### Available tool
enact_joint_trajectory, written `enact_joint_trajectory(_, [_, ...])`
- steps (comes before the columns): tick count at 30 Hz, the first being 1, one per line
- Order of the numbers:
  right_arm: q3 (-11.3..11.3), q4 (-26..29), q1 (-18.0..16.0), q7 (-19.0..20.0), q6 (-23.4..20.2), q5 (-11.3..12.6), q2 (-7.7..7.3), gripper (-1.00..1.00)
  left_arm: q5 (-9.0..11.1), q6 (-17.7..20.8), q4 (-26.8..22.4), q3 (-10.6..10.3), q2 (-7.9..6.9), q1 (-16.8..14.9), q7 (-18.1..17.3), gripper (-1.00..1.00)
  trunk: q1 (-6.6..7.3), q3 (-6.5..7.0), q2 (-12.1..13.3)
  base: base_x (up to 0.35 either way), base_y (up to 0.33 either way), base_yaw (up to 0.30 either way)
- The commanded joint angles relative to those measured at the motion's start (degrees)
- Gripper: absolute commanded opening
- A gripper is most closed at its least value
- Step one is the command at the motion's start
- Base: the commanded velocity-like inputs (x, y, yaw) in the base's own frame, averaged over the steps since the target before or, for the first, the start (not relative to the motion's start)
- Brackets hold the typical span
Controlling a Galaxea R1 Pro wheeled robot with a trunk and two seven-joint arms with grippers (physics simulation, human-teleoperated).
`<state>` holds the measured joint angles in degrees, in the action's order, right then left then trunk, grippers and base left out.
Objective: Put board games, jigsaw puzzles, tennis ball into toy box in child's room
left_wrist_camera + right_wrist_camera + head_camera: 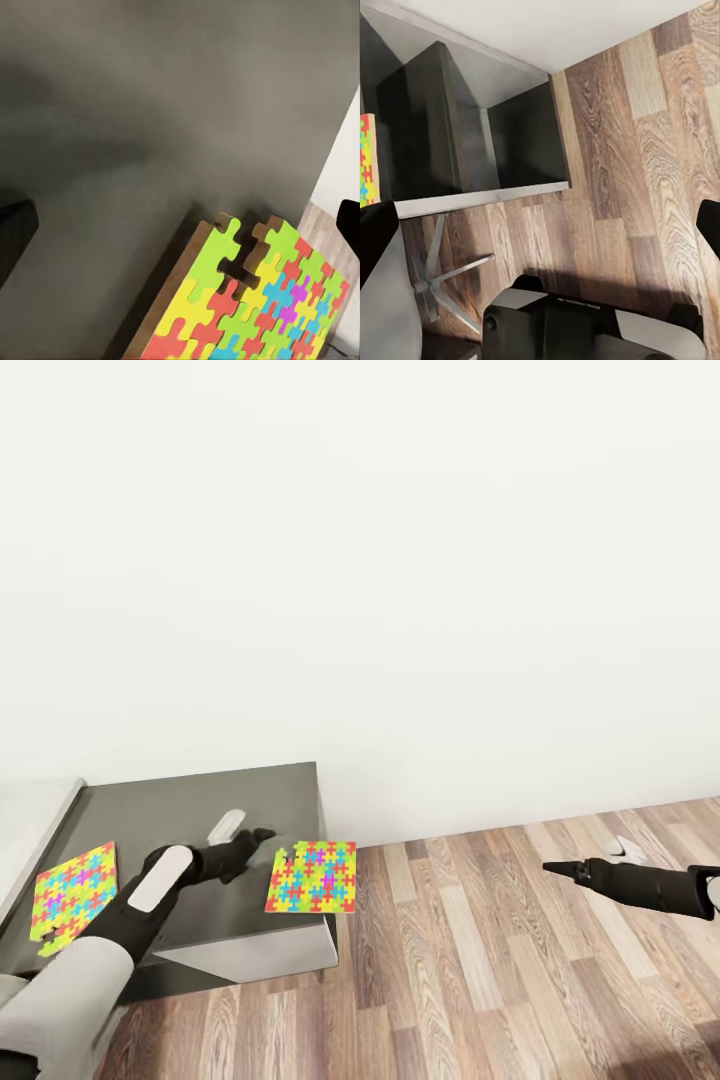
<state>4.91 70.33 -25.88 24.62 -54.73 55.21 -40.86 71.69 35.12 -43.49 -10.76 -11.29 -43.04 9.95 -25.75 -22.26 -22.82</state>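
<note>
Up close, left wrist view shows a jigsaw puzzle (247, 300) brown-edged, jaws spread apart

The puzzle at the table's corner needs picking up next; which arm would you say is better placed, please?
Left. Its gripper hovers over the table right beside that puzzle, while the right gripper hangs out over the floor.

Dark grey table (200, 800) at left, over wood floor (520, 960); two puzzles on top: left (72, 892), right (313, 877) overhanging edge.
</note>
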Motion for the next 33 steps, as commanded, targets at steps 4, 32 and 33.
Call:
enact_joint_trajectory(4, [-0.1,-1.6,-0.6,0.5,0.0,-0.1,1.23,1.0,-0.1,2.3,-10.8,6.3,-1.96,4.8,1.8,1.0,-0.04,-0.1,-0.1,0.0,0.0,0.0])
enact_joint_trajectory(32, [0.9,-23.3,-15.8,0.4,0.2,-0.5,19.79,1.0,6.2,8.4,-47.3,10.8,1.48,14.5,15.6,1.0,-0.04,-0.1,-0.1,0.0,0.0,0.0])
enact_joint_trajectory(33, [1.1,-23.8,-16.2,0.4,0.2,-0.5,20.35,1.0,6.3,8.4,-47.5,9.7,1.72,14.5,15.6,1.0,-0.04,-0.1,-0.1,0.0,0.0,0.0])
